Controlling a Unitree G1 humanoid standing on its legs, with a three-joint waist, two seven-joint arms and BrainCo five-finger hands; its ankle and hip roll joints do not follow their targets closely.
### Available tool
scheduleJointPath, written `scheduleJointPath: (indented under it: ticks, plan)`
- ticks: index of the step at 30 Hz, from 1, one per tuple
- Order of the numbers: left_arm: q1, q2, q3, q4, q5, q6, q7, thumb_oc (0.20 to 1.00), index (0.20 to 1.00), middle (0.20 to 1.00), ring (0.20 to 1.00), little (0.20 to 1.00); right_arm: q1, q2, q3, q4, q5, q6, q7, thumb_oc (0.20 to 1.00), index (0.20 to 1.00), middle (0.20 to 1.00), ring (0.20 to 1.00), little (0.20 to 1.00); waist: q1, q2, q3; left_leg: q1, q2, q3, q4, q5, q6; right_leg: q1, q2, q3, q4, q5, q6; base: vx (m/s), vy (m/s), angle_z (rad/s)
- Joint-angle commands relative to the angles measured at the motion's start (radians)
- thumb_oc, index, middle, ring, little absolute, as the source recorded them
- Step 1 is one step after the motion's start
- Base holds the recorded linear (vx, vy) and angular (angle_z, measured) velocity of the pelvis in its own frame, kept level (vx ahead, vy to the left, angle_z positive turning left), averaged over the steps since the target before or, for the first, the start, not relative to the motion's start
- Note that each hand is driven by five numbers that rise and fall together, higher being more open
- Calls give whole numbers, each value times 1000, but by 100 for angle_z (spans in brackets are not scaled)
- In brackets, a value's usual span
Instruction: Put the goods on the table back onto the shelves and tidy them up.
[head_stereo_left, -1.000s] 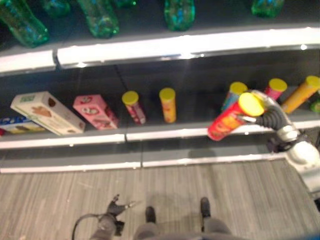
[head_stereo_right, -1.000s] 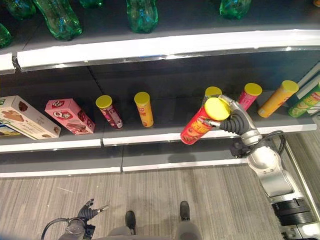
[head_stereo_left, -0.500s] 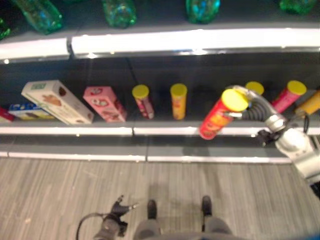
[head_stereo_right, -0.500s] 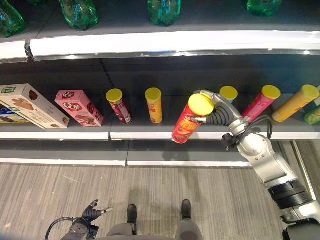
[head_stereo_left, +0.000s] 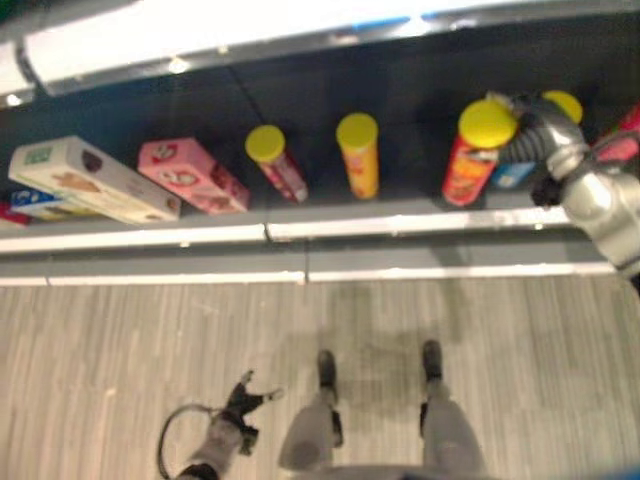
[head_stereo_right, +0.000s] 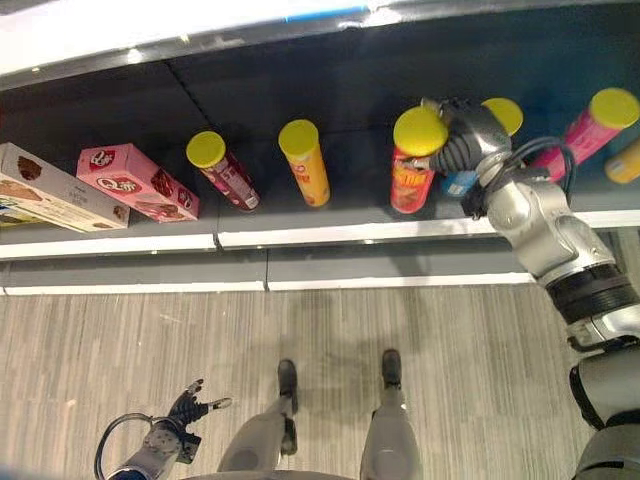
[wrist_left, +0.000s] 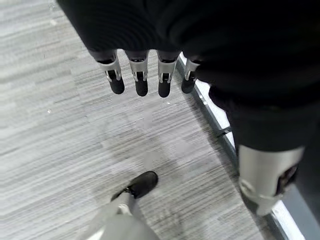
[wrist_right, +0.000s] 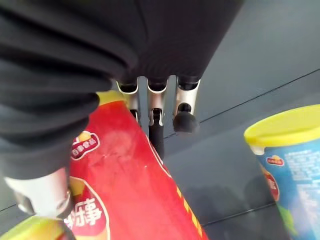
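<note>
A red can (head_stereo_right: 411, 176) with a yellow lid stands almost upright on the dark lower shelf (head_stereo_right: 340, 234), its base near the shelf's front edge. My right hand (head_stereo_right: 463, 133) is shut on its upper part; in the right wrist view the fingers (wrist_right: 156, 111) curl round the red can (wrist_right: 125, 185). A blue can (wrist_right: 291, 150) with a yellow lid stands close beside it, on the can's right in the eye views. My left hand (head_stereo_right: 186, 405) hangs low over the floor, and its fingers (wrist_left: 139, 79) are straight and hold nothing.
Along the same shelf stand an orange can (head_stereo_right: 306, 162), a dark red can (head_stereo_right: 224, 170), a pink box (head_stereo_right: 136, 182) and a white box (head_stereo_right: 48, 198) to the left. A pink can (head_stereo_right: 588, 130) leans at the far right. A lit upper shelf edge (head_stereo_right: 200, 30) overhangs.
My right hand has carried the red can from in front of the shelf edge inward onto the shelf and tipped it upright. The camera has shifted. The left hand still hangs low.
</note>
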Motion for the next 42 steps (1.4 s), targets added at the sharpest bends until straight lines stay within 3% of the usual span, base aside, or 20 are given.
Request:
scheduleJointPath:
  ticks: [1,11,42]
  plan:
    - [-10,64,-28,1,-35,-15,15,1000,1000,1000,1000,1000,-118,-5,41,-8,-35,-10,-77,200,200,200,200,200,21,-50,-29,43,-9,-3,71,-107,-44,-127,-3,68,154,-142,45,0,0,0]
    - [-46,61,-50,-11,-50,-18,29,1000,1000,1000,1000,1000,-228,12,85,56,-72,13,-128,200,200,200,200,200,39,-27,9,-7,-8,-18,56,-84,-50,-185,-5,68,164,-136,51,-4,-1,2]
    - [-115,33,-65,-2,-64,-5,66,1000,1000,1000,1000,1000,-204,128,23,162,-31,54,-194,200,200,200,200,200,58,-6,51,-51,-21,-22,59,-75,-48,-243,-9,78,186,-126,53,-3,2,2]
